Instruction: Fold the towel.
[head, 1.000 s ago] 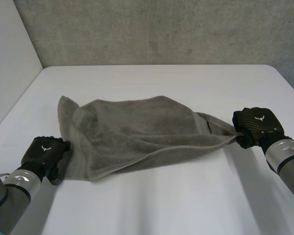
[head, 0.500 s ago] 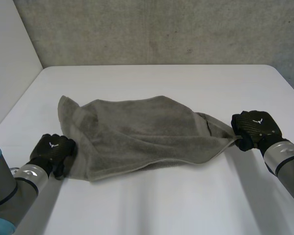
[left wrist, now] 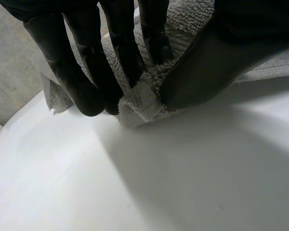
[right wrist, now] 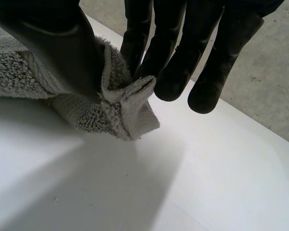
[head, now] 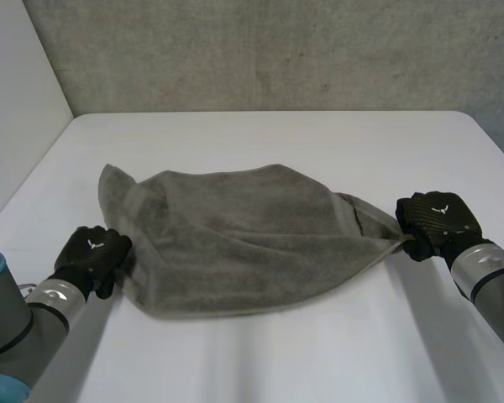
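On the table (head: pixel 260 134), towel (head: pixel 244 235) between left hand (head: pixel 91 252) and right hand (head: pixel 433 220), both pinching apparent corners.

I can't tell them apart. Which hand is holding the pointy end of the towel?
The right hand: the towel narrows to a point at its pinch. By the left hand the towel is wide.

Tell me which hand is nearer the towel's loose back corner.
Left. The left hand pinches the towel at its near corner, just in front of that loose corner; the right hand pinches the opposite end, across the whole towel.
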